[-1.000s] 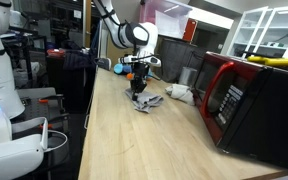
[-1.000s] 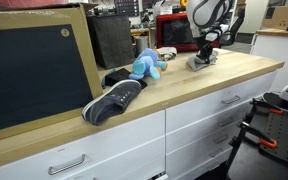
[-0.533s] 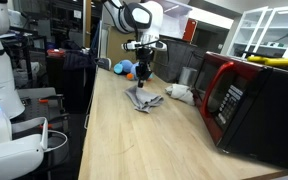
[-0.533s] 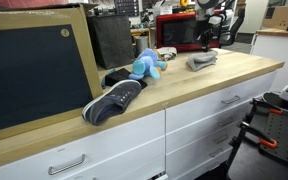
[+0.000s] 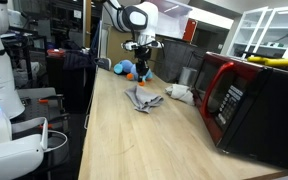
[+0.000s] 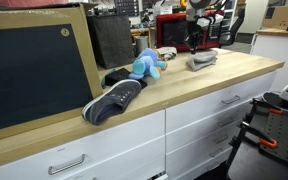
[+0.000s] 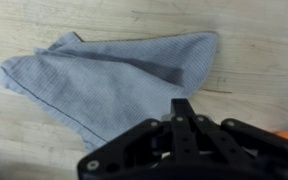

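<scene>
wrist view: end effector fully closed, empty, hovering above the grey cloth.

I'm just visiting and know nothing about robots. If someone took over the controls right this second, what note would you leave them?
Gripper: shut and empty, hanging above the grey cloth without touching it.
Grey cloth: lies free on the wooden counter, one part folded over the rest, between the blue plush toy and the red microwave.
Done: the cloth is on the counter and nothing is held.
Left: the fold looks uneven and rumpled. The jaws would probably need opening before any new grasp.
</scene>
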Available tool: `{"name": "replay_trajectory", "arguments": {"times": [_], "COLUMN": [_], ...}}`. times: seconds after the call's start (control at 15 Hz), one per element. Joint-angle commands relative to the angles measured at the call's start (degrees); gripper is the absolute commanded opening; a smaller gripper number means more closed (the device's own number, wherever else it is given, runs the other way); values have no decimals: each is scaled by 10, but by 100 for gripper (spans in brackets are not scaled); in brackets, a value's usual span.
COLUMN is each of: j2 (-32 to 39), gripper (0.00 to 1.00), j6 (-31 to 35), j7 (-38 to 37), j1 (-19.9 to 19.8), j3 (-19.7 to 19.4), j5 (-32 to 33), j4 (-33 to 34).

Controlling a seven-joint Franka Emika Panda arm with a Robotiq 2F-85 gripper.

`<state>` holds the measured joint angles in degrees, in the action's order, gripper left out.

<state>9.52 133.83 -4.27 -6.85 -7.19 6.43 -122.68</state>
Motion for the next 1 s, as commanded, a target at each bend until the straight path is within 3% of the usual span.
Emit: {"name": "replay_trajectory", "arguments": {"times": [0.0,0.2,0.6,0.93], "j2": [37,63,69,64], "gripper": [0,0,0,0], "j6": [77,106,2,-94], "j7": [-54,-86,-68,1], "j1": [11,21,27,23], "j3": [-1,-15,-32,-15], "j5": [2,32,96,112], "j4": [4,7,10,8]}}
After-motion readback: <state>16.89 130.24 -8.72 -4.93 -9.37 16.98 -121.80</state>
